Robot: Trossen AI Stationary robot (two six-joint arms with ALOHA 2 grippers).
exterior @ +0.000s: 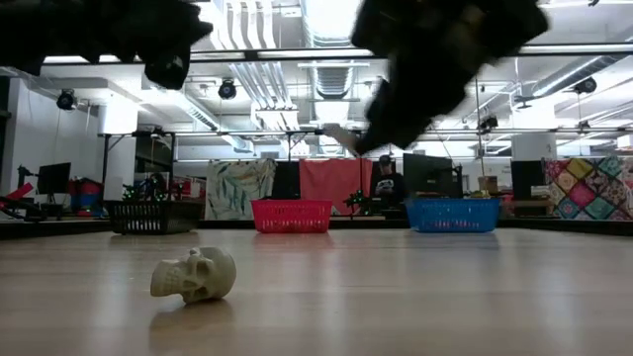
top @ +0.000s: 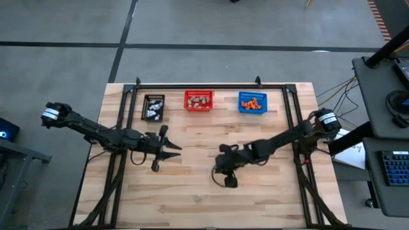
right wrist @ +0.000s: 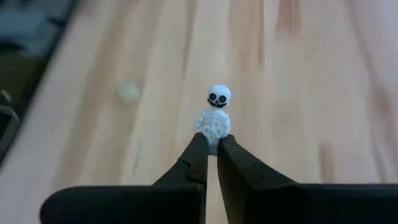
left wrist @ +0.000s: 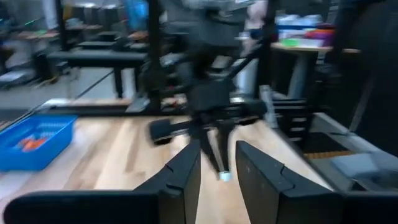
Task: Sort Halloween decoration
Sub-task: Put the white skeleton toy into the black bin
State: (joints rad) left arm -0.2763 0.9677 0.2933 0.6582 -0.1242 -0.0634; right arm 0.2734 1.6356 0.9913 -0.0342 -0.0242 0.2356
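Worktop (top: pixel 255 198): light wood planks, black frame rail along far edge. Three mesh baskets in row at far edge, apart from each other: black basket (top: pixel 153 107) at left, red basket (top: pixel 198 100) in middle, blue basket (top: pixel 252 102) at right. Grey floor (top: pixel 64 70) around worktop. Keyboard (top: pixel 395 176) on side desk at right. Person (exterior: pixel 388 186) seated in room behind worktop.

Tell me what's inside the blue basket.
The blue basket at the table's far edge holds a heap of bright orange trinkets, seen from above. Anything buried beneath the top layer is covered, and from the low view the mesh wall hides them.
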